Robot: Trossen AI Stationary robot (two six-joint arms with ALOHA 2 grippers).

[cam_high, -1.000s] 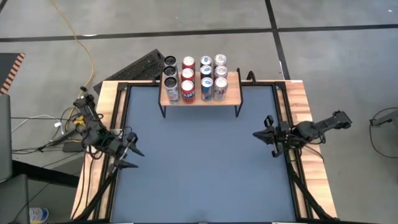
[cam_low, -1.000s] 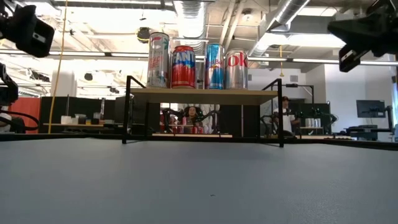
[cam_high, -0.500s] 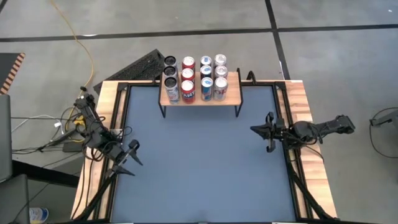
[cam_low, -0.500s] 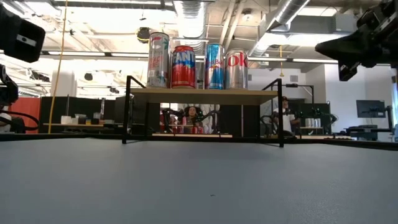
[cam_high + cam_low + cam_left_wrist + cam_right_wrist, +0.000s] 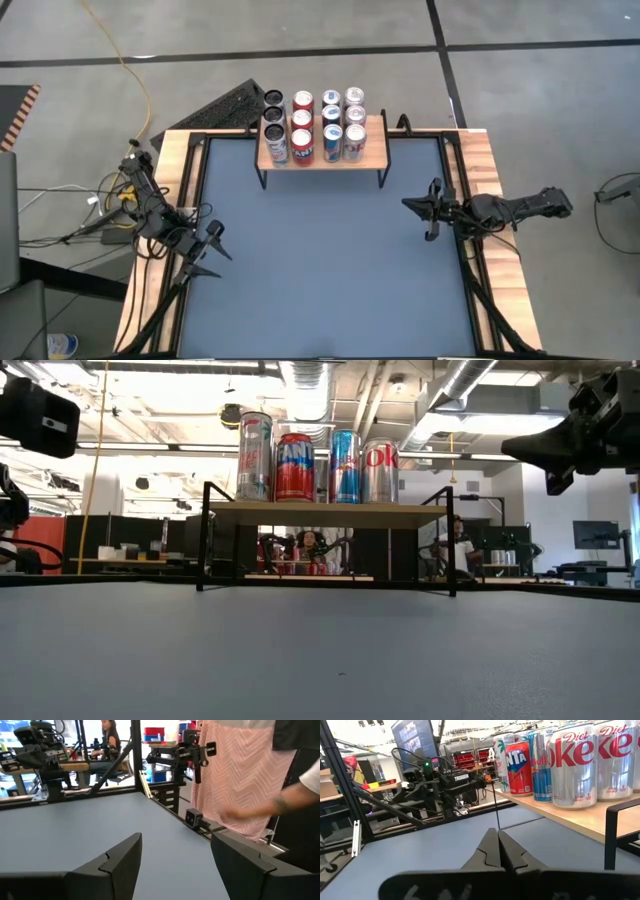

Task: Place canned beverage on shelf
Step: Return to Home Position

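High view shows right end effector (image 5: 408, 206) closed, pointing across the table (image 5: 330, 285).

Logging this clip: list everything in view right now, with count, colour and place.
shelf: one, light wood top on black legs, at the table's far edge.
cans: twelve, on the shelf in three rows of four; columns from the left are silver, red, blue, silver.
table: one, blue-grey surface with a wooden rim.
textured panel: one, black, beyond the table's far-left corner.
cable: one, yellow, on the floor at left.
people: two, one with a white sleeve by the table's edge, one seated in the background, seen in the left wrist view.
left end effector: open, at the table's left edge.
right end effector: shut, at the table's right edge.
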